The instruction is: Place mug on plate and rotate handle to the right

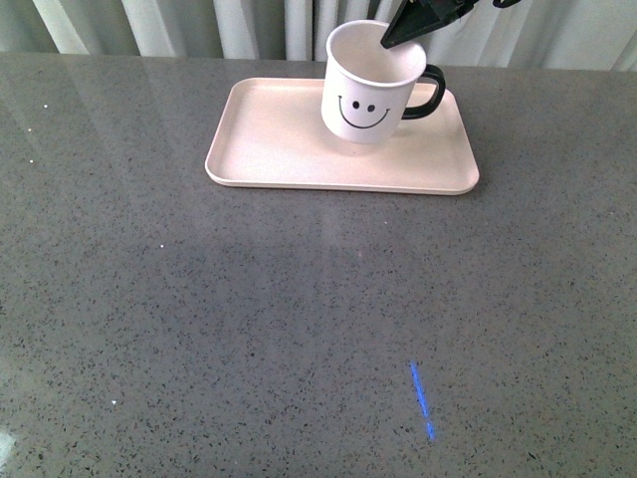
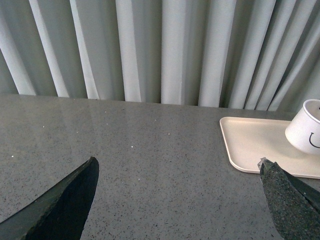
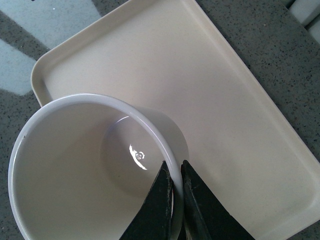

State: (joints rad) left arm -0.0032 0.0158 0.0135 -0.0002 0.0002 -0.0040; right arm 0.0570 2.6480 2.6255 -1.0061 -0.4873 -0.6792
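The right gripper (image 3: 173, 175) is clamped on the rim of the white ceramic smiley-face mug (image 1: 366, 95), 1 finger inside, 1 outside, just beside the black C-shaped loop handle (image 1: 430, 95). The mug sits over the pale pink rectangular plate (image 1: 269, 149), leaning a touch, handle pointing right. Best play: settle it flat, release gently, lift straight out without nudging it. The left gripper (image 2: 177, 167) hangs spread wide, well apart.
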